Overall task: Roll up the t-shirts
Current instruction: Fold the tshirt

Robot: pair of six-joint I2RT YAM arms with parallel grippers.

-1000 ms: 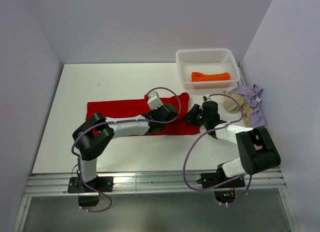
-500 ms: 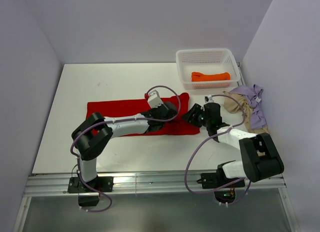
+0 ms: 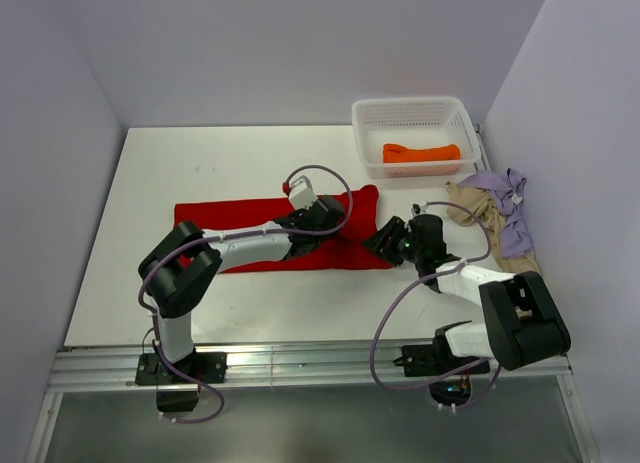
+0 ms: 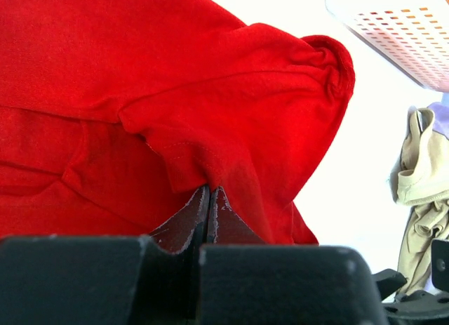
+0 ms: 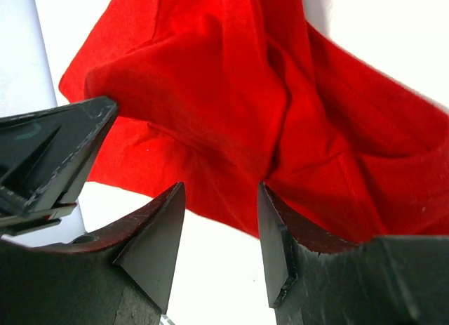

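Note:
The red t-shirt [image 3: 245, 228] lies spread across the middle of the table, its right end bunched up [image 4: 231, 107]. My left gripper [image 3: 333, 216] is shut on a fold of it near that end, and the fabric rises from between the fingertips [image 4: 208, 189]. My right gripper [image 3: 386, 239] stands open just off the shirt's right edge. Bare table shows between its fingers [image 5: 280, 227], with the red hem [image 5: 224, 142] right in front of them. An orange t-shirt [image 3: 422, 152] lies rolled in the basket. A beige t-shirt [image 3: 470, 205] and a lavender one [image 3: 508, 215] lie crumpled at the right edge.
The white mesh basket [image 3: 410, 111] stands at the back right, and its corner shows in the left wrist view [image 4: 400, 30]. Side walls close in the table on the left and right. The two grippers are close together at the shirt's right end.
My right gripper has opened wider and drawn back a little toward the near right. My left gripper has shifted slightly left and back with the red fold still pinched.

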